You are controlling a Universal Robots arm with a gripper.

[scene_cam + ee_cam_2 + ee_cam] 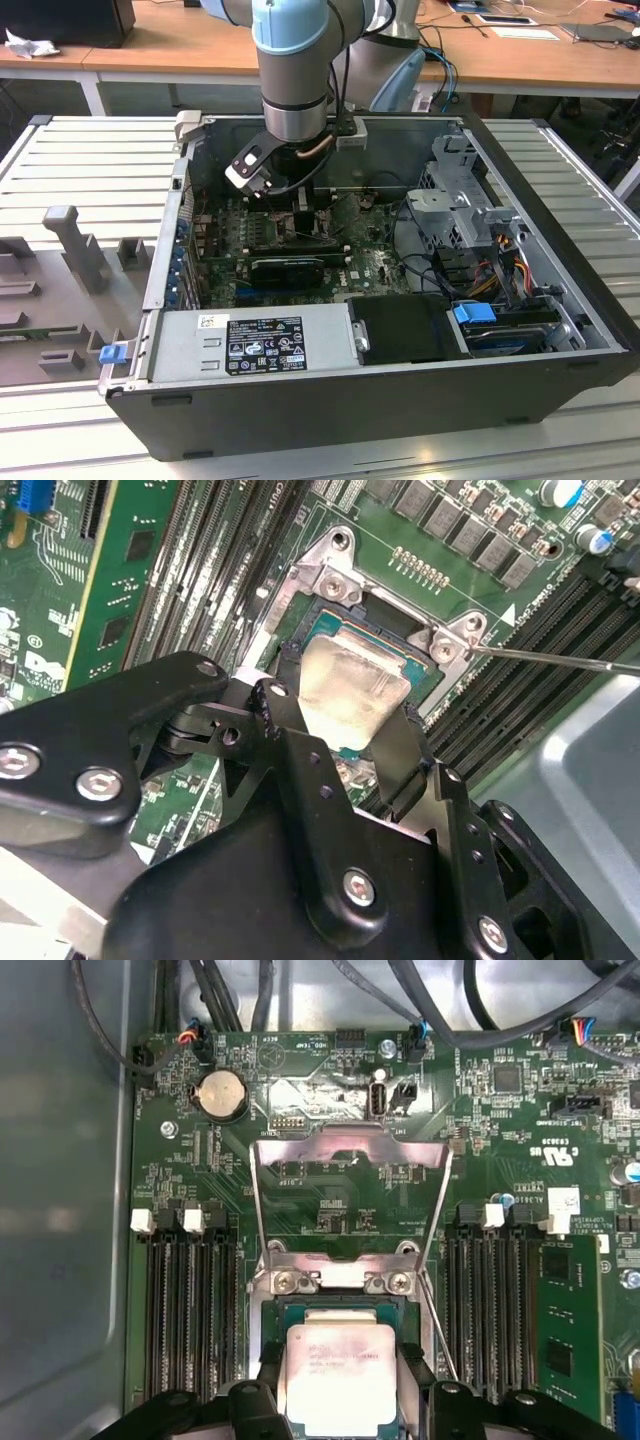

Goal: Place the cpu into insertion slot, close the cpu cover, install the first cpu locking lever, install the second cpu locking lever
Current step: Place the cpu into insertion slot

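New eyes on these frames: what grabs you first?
First, the pale-blue robot arm reaching down into the open computer case in the exterior view. Then, in both wrist views, the gripper closed on the pale cpu at the insertion slot mid-motherboard. The cpu cover is flipped open beside the slot.

Pale tan-silver square cpu (340, 1375) lies flat in the black-and-metal insertion slot (340, 1305) — thin grey-metal cpu cover (262, 1200) swung open.
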